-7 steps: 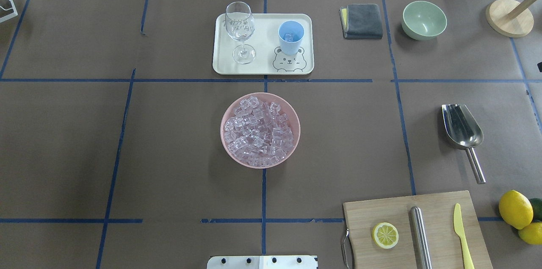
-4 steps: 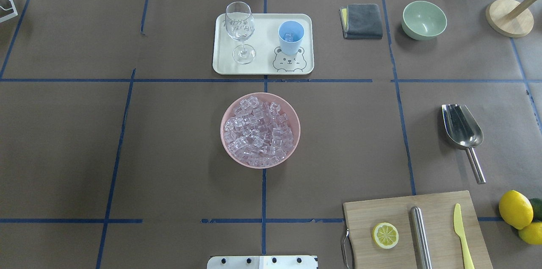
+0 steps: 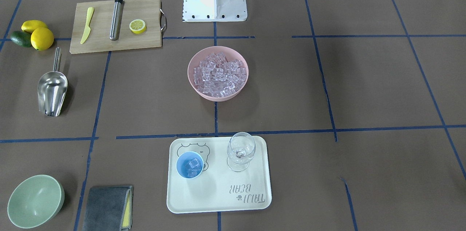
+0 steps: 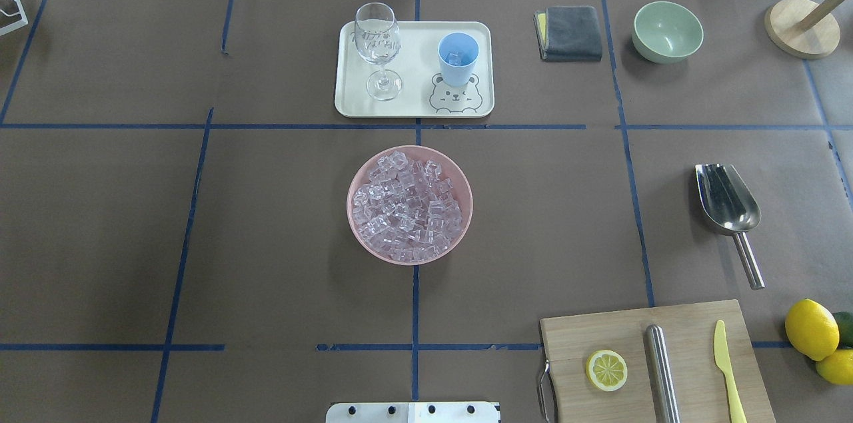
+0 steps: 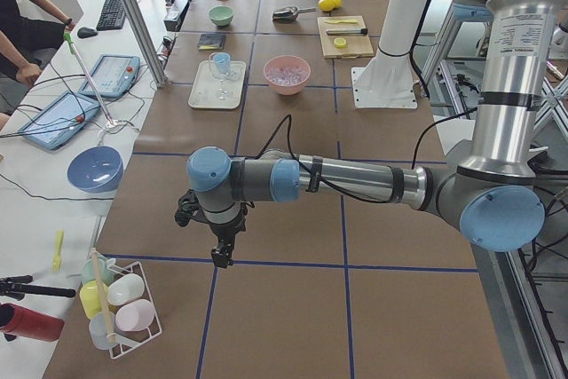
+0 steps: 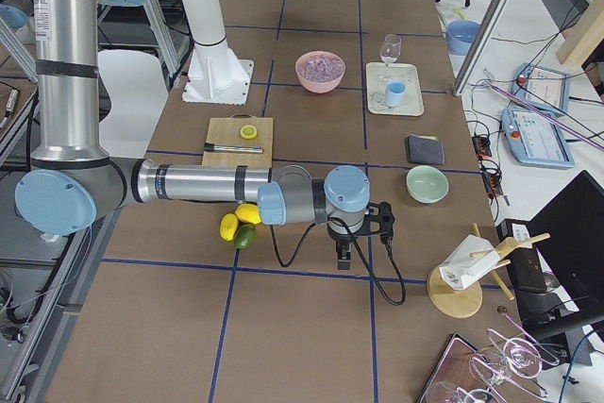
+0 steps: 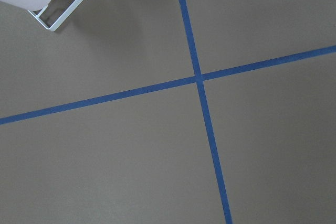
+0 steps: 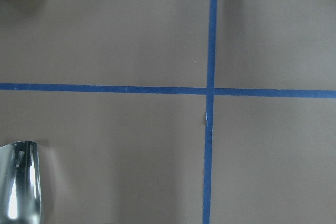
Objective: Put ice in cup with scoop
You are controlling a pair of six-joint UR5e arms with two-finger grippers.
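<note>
The ice [image 4: 408, 206] fills a pink bowl [image 4: 356, 223] at the table's middle. The light-blue cup [image 4: 458, 60] stands on a cream tray [image 4: 413, 106] beyond the bowl and holds a few cubes [image 3: 193, 165]. The steel scoop [image 4: 728, 200] lies free on the table at the right, handle toward the robot; its bowl shows in the right wrist view [image 8: 18, 182]. My left gripper [image 5: 217, 255] hangs over bare table at the far left end. My right gripper [image 6: 344, 257] hangs over the far right end, near the scoop. Both are open.
A stemmed glass [image 4: 378, 43] stands on the tray beside the cup. A grey cloth [image 4: 572, 33] and green bowl [image 4: 667, 30] sit at back right. A cutting board [image 4: 660, 363] with lemon slice, steel cylinder and yellow knife lies front right, lemons [image 4: 811, 328] beside it.
</note>
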